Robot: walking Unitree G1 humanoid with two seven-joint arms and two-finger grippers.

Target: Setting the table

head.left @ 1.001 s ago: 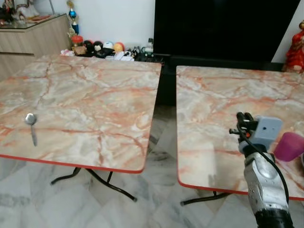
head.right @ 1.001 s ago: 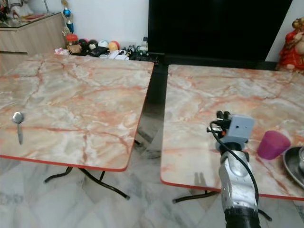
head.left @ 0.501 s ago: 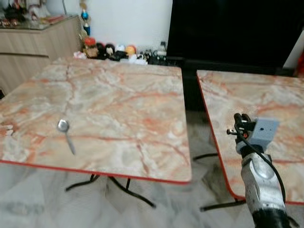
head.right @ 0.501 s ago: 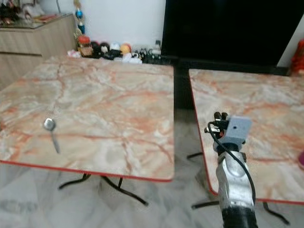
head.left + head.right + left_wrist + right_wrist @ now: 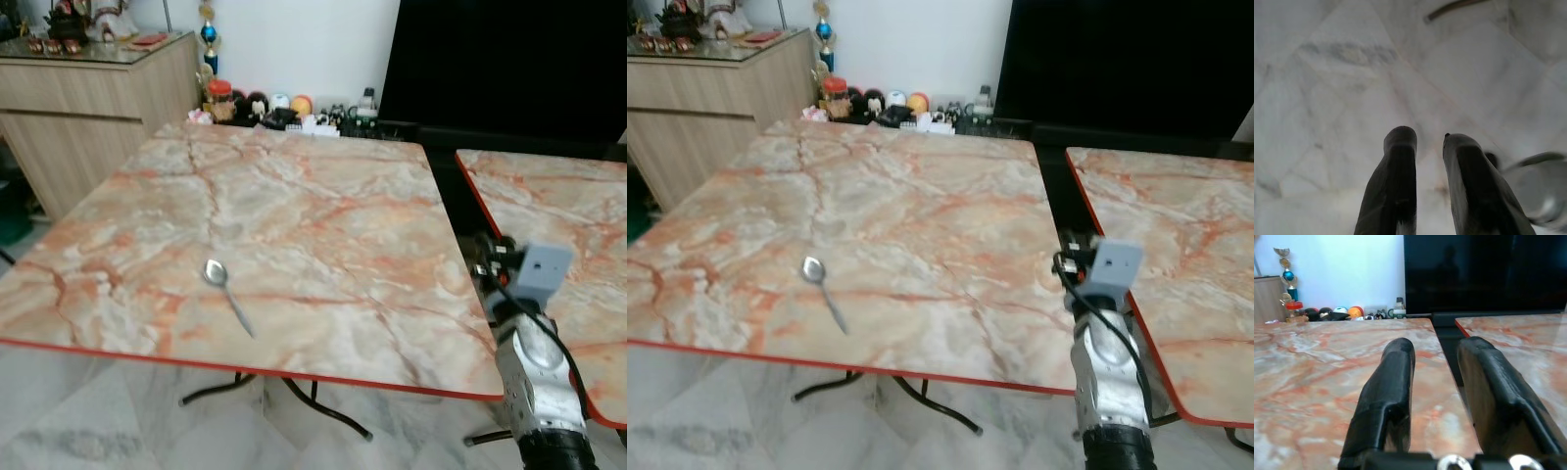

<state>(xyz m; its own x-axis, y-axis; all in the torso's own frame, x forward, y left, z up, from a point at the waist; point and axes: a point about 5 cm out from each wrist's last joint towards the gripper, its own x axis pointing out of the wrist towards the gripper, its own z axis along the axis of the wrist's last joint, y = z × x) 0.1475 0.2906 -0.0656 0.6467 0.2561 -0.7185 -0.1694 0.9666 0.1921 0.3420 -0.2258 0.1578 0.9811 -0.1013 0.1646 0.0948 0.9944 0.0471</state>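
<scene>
Looks like someone's living room at home: two marble-look folding tables (image 5: 294,225) on a pale marble floor (image 5: 88,411), a big black TV (image 5: 509,59) at the far wall, toys (image 5: 260,106) along it, wooden sideboard (image 5: 88,108) far left.

A single metal spoon (image 5: 226,294) lies flat on the marble-patterned table (image 5: 313,196) in the lower left-centre of the head view. Its rounded bowl points toward the far-left side and its slim handle runs toward the near red edge, angled to the right. It seems to lie bowl-up, though that is hard to tell.
</scene>
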